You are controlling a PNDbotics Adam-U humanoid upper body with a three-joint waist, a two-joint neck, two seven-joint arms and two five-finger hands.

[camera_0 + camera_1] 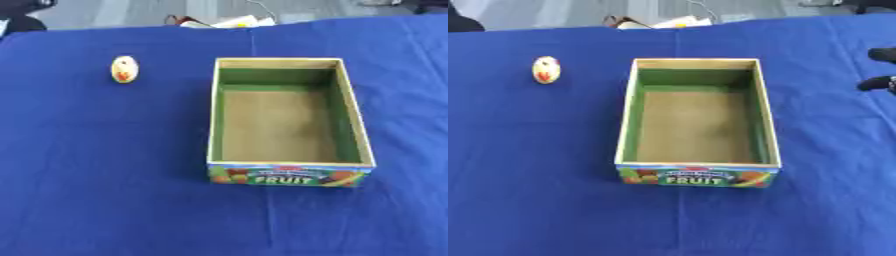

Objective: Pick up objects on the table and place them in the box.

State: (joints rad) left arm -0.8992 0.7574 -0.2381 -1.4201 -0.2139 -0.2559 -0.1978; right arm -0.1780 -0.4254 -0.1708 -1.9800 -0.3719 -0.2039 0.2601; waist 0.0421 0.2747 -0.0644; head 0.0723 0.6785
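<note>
A small cream oval object with red markings (124, 69) is lying upper left on the blue cloth-covered table (96, 175), well apart from the open rectangular cardboard fruit box (362, 145) at centre. Only black fingertips of the right hand (883, 69) are showing at the right edge; whether they are spread or curled, I cannot tell.

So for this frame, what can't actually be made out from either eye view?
- Right robot hand: only dark fingertips show at the right eye view's right edge; the rest is cut off, so its pose is unclear.
- Left robot hand: in neither view.
- Small oval object: cream with red and yellow marks; too blurred to identify.
- Box: only "FRUIT" is readable.
</note>
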